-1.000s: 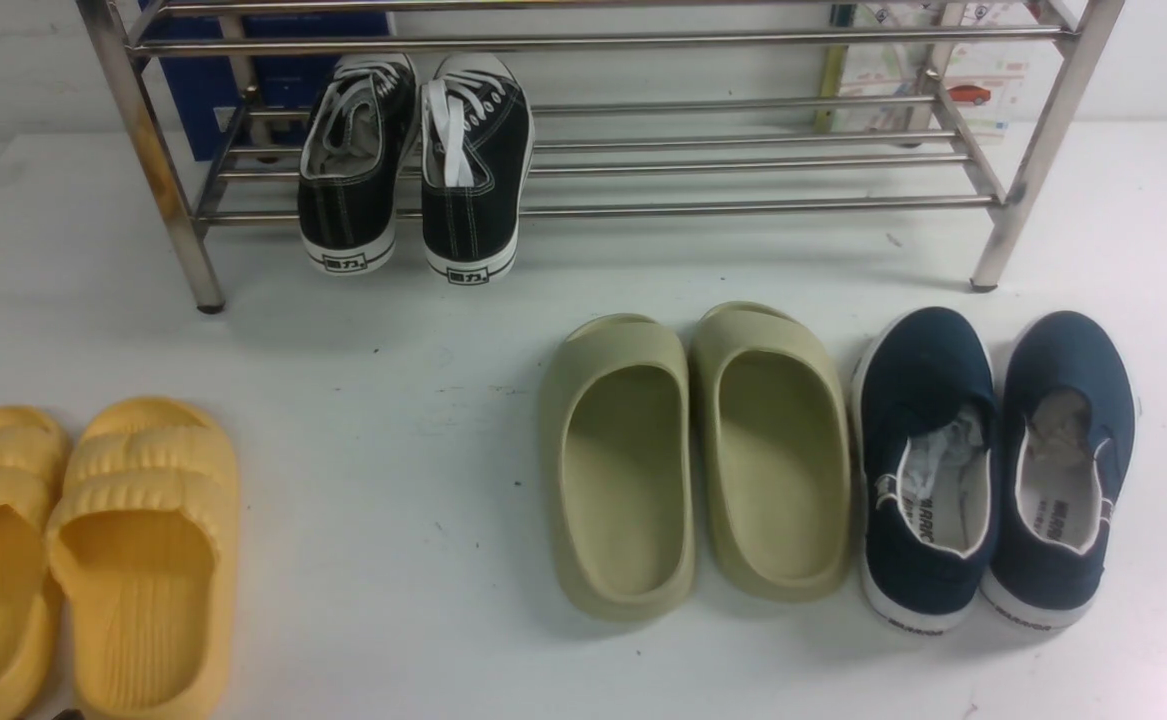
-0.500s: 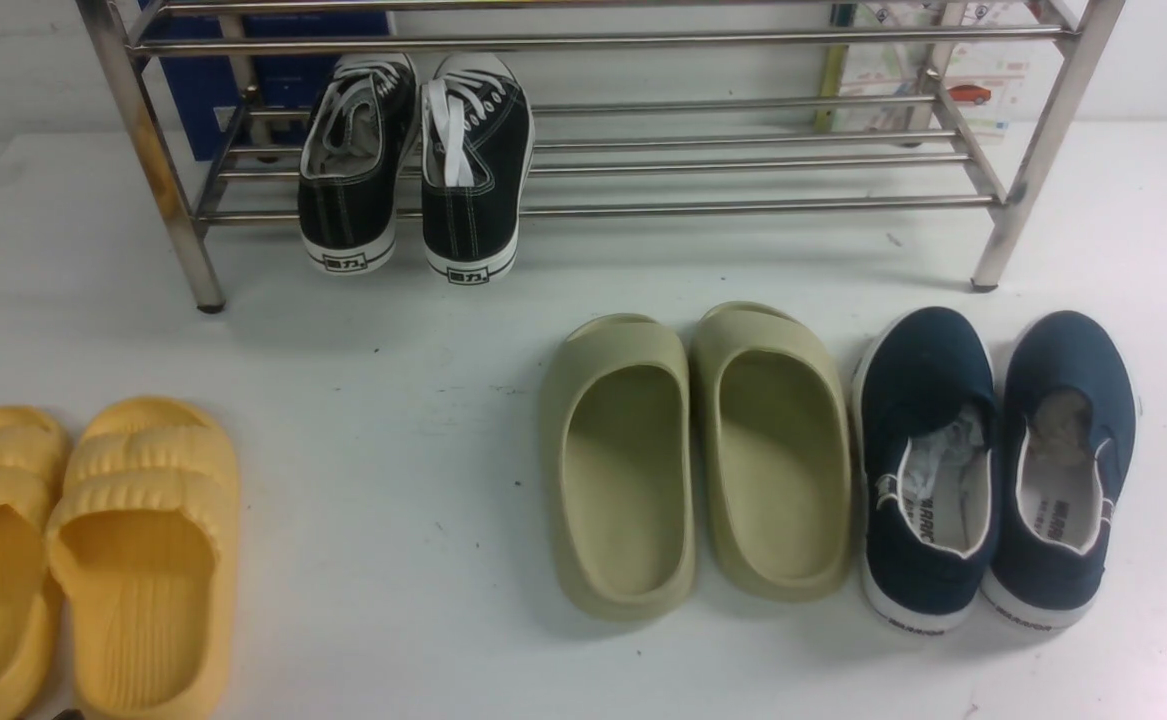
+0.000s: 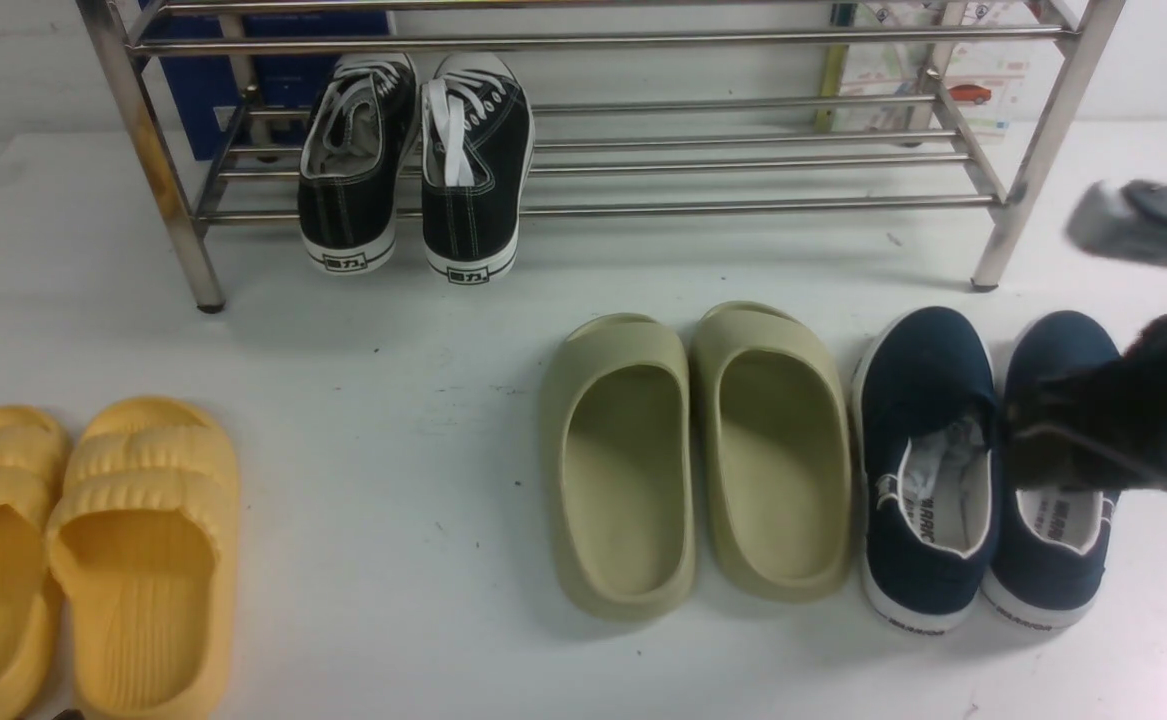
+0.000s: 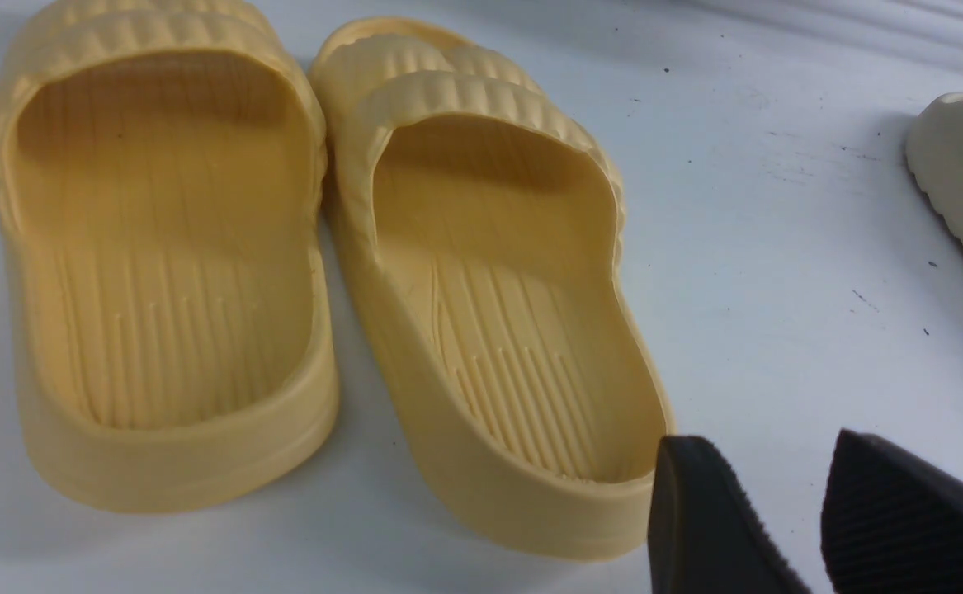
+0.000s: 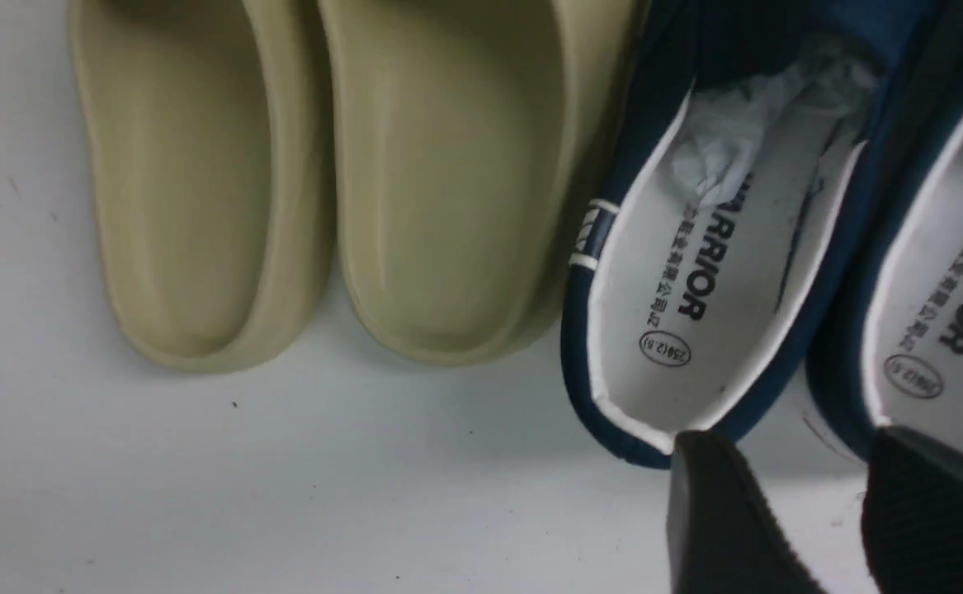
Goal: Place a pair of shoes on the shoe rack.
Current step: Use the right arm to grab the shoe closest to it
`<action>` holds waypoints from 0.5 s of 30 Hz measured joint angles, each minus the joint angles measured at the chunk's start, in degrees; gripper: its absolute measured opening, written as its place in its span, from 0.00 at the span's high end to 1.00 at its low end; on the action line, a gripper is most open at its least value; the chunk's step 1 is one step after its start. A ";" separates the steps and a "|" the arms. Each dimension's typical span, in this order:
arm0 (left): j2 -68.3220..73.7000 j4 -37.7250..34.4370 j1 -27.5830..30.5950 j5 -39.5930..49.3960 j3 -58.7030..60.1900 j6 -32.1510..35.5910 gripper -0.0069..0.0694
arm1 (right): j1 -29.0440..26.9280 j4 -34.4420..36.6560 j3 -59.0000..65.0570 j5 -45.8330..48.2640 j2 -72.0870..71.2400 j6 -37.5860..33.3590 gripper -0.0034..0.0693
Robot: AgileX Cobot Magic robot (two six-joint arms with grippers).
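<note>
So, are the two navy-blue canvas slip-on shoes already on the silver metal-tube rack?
No: both navy-blue canvas shoes rest on the white tabletop in front of the silver tube rack, which holds black lace-up sneakers.

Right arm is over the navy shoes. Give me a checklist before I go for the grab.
1. Navy shoes side by side, toes toward the rack: ok.
2. Right gripper open, empty: ok.
3. Right gripper lined up for both shoes: cannot tell; fingertips hang near the heels.
4. Room on the rack right of the black sneakers: ok.
5. Clearance from the green slides: not ok, one sits tight against a navy shoe.
6. Left gripper out of the way, near the yellow slides: ok.
</note>
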 joint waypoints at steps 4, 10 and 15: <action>0.00 0.00 0.00 0.00 0.00 0.00 0.60 | 6.41 -10.90 -3.77 -0.45 7.80 17.95 0.43; 0.00 0.00 0.00 0.00 0.00 0.00 0.60 | 8.17 -16.19 -7.59 -4.95 17.66 28.88 0.36; 0.00 0.00 0.00 0.00 0.00 0.00 0.60 | 8.17 -16.40 -8.14 -7.57 22.32 29.62 0.39</action>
